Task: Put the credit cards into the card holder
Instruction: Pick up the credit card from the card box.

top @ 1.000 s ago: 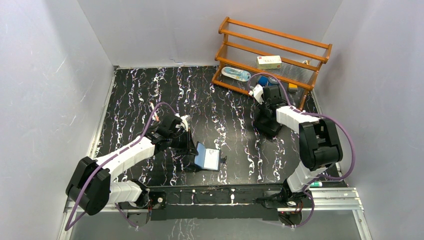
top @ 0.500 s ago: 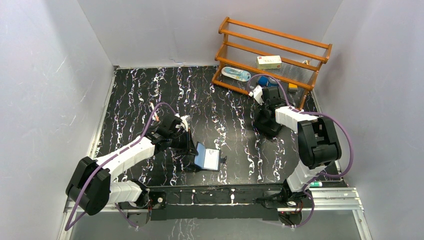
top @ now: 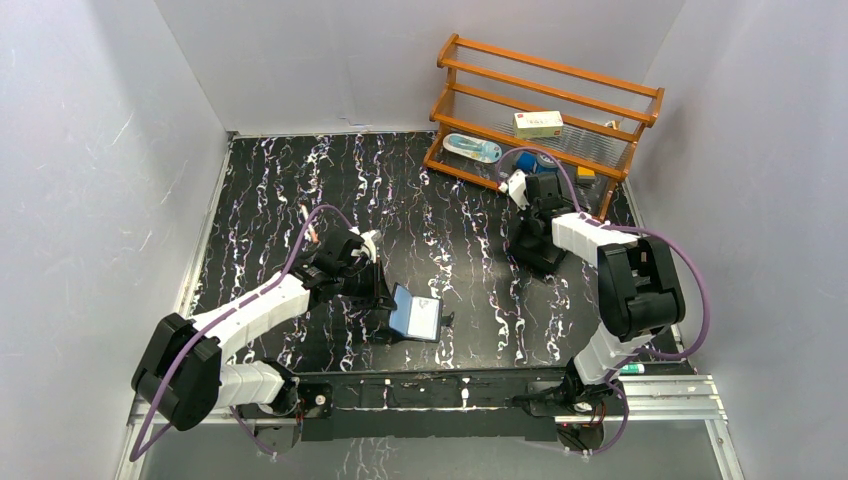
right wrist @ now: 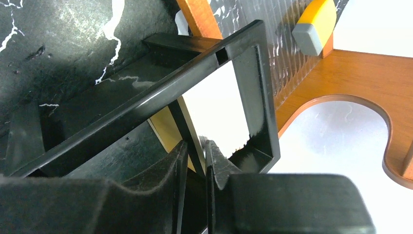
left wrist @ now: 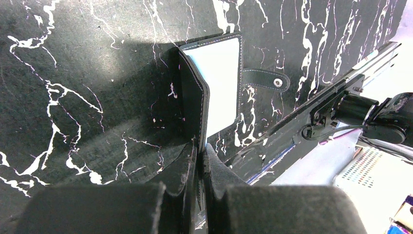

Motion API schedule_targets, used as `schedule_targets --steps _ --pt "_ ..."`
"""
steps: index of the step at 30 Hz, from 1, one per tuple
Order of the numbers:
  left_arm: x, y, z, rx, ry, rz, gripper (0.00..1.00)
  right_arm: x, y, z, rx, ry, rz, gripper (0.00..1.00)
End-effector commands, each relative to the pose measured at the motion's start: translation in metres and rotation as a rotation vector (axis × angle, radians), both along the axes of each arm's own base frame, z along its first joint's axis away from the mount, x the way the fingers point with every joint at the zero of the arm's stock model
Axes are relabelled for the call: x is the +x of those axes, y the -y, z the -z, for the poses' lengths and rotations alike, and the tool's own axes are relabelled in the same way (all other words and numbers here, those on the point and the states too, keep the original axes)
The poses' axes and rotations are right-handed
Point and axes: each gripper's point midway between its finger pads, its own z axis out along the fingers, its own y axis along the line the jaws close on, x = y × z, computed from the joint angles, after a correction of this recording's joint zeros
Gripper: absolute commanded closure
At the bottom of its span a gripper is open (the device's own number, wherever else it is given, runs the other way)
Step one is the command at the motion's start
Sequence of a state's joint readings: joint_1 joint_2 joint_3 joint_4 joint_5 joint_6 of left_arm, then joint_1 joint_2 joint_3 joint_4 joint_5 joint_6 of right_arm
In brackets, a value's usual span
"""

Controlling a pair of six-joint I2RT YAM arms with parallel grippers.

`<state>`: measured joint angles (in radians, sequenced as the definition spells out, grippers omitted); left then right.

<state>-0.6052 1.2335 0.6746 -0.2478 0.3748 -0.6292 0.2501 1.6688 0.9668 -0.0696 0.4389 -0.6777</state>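
Note:
The card holder [top: 418,316], a black wallet with a silvery-blue inside, stands open on the mat near the front. In the left wrist view its snap tab [left wrist: 265,80] lies flat to the right. My left gripper [top: 385,300] is shut on the wallet's black cover [left wrist: 192,97], holding it upright between the fingertips [left wrist: 200,151]. My right gripper [top: 528,236] reaches down into the black open-topped box [top: 542,258] by the shelf. There its jaws [right wrist: 195,146] are closing on the thin upright edge of a credit card, with a tan card [right wrist: 165,129] to its left and a white card [right wrist: 219,97] to its right.
An orange wooden shelf [top: 545,105] stands at the back right, just behind the box [right wrist: 253,73]. It holds a white carton [top: 538,123], a blue-and-white item [top: 472,148] and a yellow-grey block [right wrist: 315,22]. White walls enclose the black marbled mat [top: 300,180].
My right wrist has shifted very slightly toward the shelf over the box. The left arm and the wallet have not moved.

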Motion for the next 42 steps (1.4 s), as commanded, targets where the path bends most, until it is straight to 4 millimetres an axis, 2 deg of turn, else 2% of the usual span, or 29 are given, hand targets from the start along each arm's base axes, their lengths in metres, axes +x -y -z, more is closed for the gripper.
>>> schedule_targets --steps 1,5,15,24,26,28,31,37,39,42 --pt "-0.003 0.001 -0.006 -0.028 0.006 0.008 1.00 0.010 -0.001 -0.035 0.033 0.085 0.029 0.76" --pt "-0.003 0.000 -0.003 -0.018 0.002 -0.006 1.00 0.003 -0.004 -0.040 0.071 0.055 0.042 0.85" --pt "-0.001 -0.004 -0.001 -0.009 0.004 -0.055 1.00 -0.023 -0.012 -0.068 0.157 0.020 0.073 0.91" --pt "-0.003 -0.004 -0.010 -0.032 0.007 -0.058 1.00 -0.021 -0.016 -0.048 0.138 0.015 0.005 0.91" --pt "-0.003 -0.005 -0.011 -0.028 0.013 -0.062 1.00 -0.019 -0.017 -0.053 0.148 0.010 0.012 0.93" --pt "-0.002 -0.007 -0.010 -0.020 0.016 -0.073 1.00 -0.019 -0.021 -0.059 0.179 0.003 0.020 1.00" --pt "-0.001 -0.006 -0.009 -0.027 0.013 -0.095 1.00 -0.021 -0.031 -0.071 0.257 -0.007 0.068 1.00" --pt "0.004 0.013 -0.034 -0.241 0.024 -0.180 1.00 -0.039 -0.045 -0.103 0.328 0.045 0.234 1.00" --pt "0.007 0.022 -0.044 -0.333 0.022 -0.198 1.00 -0.043 -0.058 -0.114 0.407 0.029 0.265 1.00" --pt "0.010 0.024 -0.042 -0.371 0.028 -0.227 1.00 -0.054 -0.089 -0.128 0.563 -0.012 0.267 1.00"
